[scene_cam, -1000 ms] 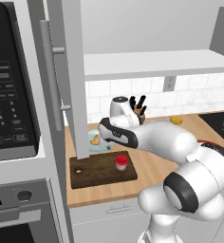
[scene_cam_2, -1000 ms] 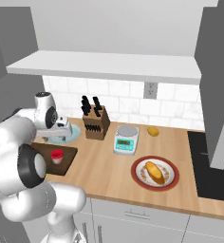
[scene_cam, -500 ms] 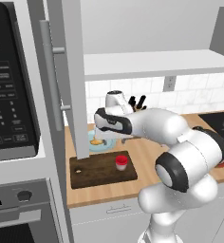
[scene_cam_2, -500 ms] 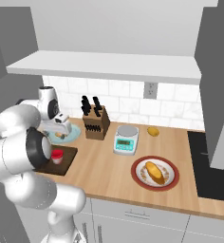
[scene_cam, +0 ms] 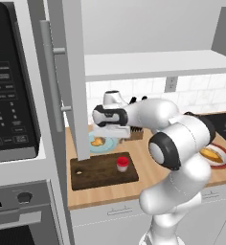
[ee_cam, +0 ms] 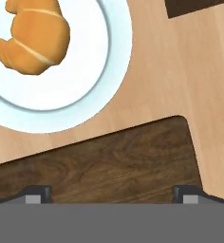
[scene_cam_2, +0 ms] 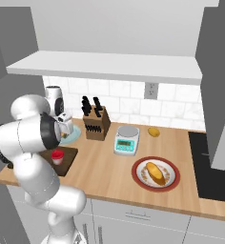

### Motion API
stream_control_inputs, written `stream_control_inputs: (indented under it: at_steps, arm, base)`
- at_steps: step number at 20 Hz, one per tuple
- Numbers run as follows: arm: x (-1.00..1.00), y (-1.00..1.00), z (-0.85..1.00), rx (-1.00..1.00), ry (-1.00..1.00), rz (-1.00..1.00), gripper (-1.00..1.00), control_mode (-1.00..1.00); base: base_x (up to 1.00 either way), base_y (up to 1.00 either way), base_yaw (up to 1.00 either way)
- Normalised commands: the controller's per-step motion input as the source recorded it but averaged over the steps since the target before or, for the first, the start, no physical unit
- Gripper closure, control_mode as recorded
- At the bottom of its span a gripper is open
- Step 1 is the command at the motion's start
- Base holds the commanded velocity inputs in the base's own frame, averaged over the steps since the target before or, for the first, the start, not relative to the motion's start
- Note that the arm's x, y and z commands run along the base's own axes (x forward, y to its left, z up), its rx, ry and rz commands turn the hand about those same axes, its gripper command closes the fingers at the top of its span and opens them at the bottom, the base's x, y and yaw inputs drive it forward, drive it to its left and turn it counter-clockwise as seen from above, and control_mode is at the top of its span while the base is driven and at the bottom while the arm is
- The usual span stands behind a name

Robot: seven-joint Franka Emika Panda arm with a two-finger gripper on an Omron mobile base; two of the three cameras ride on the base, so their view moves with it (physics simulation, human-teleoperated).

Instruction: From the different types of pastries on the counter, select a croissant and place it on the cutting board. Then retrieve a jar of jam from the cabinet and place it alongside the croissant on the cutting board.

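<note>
The croissant (ee_cam: 34, 37) lies on a pale plate (ee_cam: 92, 71) on the counter (scene_cam_2: 109, 169), behind the dark cutting board (ee_cam: 109, 159). On the board (scene_cam: 93, 173) stands the jar of jam (scene_cam: 122, 163), red lid up and free of any grip. My gripper (scene_cam: 113, 134) hangs open above the board's far edge, between jar and plate, and its fingertips (ee_cam: 38, 193) stand wide apart with nothing between them. From the left base view the croissant (scene_cam: 98, 141) sits just left of the hand. The cabinet door (scene_cam: 72, 81) stands open beside it.
A knife block (scene_cam_2: 96, 125) stands right of the plate, then a kitchen scale (scene_cam_2: 126, 139). The longer oval pastry lies on a red-rimmed plate (scene_cam_2: 155, 172), and the small round yellow one (scene_cam_2: 154, 132) is by the wall. A black microwave (scene_cam: 12, 91) fills the left.
The hand has shifted only slightly and stayed near the plate. The jar has stayed put on the board.
</note>
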Motion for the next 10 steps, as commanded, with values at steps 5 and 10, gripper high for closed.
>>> stream_control_inputs:
  at_steps: [5,10]
  arm:
    - [0.01,0.27,-0.04,0.00,0.00,-0.20,-1.00,-1.00]
    - [0.26,0.04,-0.17,-0.03,-0.02,-0.04,-1.00,-1.00]
  base:
    - [0.00,0.00,0.00]
    - [0.00,0.00,0.00]
